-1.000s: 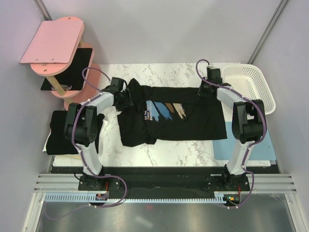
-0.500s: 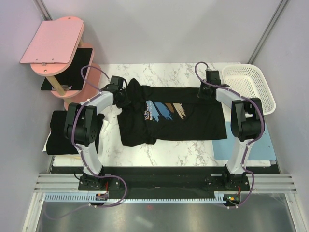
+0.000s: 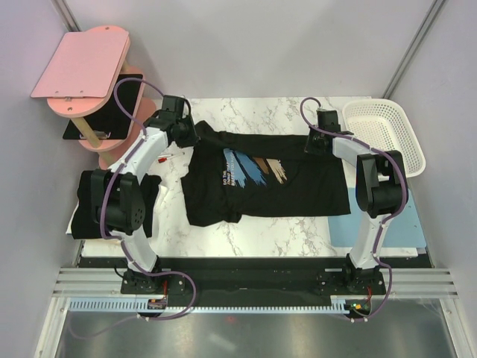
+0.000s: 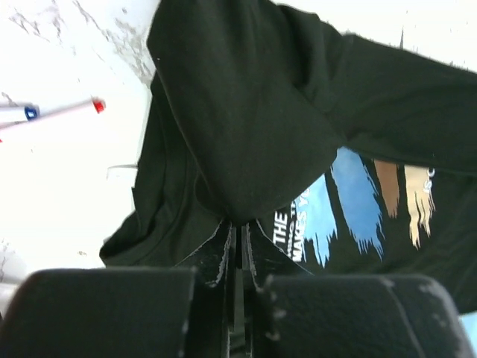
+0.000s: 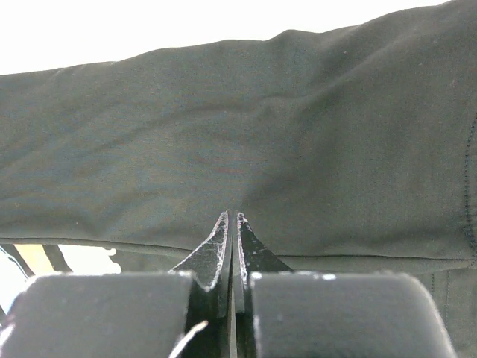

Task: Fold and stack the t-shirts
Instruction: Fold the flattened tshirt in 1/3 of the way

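On the t-shirt (image 3: 287, 192), both jaws tight

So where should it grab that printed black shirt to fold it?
Probably along its far edge, one end per hand, coming down from above. The printed shirt lies spread sideways, collar left, hem right, so the thin edge is easy to pinch. The left hand and right hand are both shut on fabric there.
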### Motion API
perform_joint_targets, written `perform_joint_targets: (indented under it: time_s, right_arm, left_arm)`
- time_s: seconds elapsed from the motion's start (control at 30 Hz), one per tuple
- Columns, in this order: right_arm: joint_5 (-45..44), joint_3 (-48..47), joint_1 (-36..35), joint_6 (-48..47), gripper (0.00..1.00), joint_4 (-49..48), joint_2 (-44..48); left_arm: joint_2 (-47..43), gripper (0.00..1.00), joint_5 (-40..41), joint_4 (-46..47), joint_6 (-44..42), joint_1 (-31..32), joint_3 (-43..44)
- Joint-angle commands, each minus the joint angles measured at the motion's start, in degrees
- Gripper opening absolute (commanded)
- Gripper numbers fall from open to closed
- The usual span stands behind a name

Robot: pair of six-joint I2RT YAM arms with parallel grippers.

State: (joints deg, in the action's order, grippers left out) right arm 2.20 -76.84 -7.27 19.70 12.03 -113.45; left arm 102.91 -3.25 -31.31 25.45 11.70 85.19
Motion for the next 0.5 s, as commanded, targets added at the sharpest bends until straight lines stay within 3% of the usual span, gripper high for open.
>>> perform_joint_targets:
  time_s: [0.0,0.03,0.1,0.17,0.2,0.27,0.47]
  right_arm:
    - [0.88,0.02,0.15,-0.54,0.00,-0.61,-0.54]
    - [0.88,0.20,0.24,-0.54,0.00,-0.61,-0.55]
    - [0.97,0.11,0.15,-0.81,0.01,-0.69,-0.63]
    - [0.97,0.20,0.24,-0.81,0.01,-0.61,-0.63]
    - [0.88,0.28,0.15,-0.81,0.01,-0.69,-0.63]
    - [1.14,0.11,0.15,-0.81,0.02,-0.69,-0.63]
    - [1.93,-0.15,0.24,-0.46,0.02,-0.70,-0.90]
  left_arm:
    - [1.06,0.09,-3.87,-8.23,-2.43,-0.19,2.09]
    - [0.97,0.12,-4.48,-8.59,-2.08,-0.19,1.30]
    - [1.06,0.39,-4.14,-10.96,-0.94,-0.19,-0.63]
    - [-0.33,0.79,-1.25,-12.19,0.46,-0.19,-3.08]
    - [-1.48,0.87,1.46,-12.11,0.91,-0.19,-3.97]
    - [-4.28,0.94,3.06,-11.85,1.27,-0.10,-5.20]
    - [-4.30,0.92,2.11,-10.44,-1.02,-0.01,-1.35]
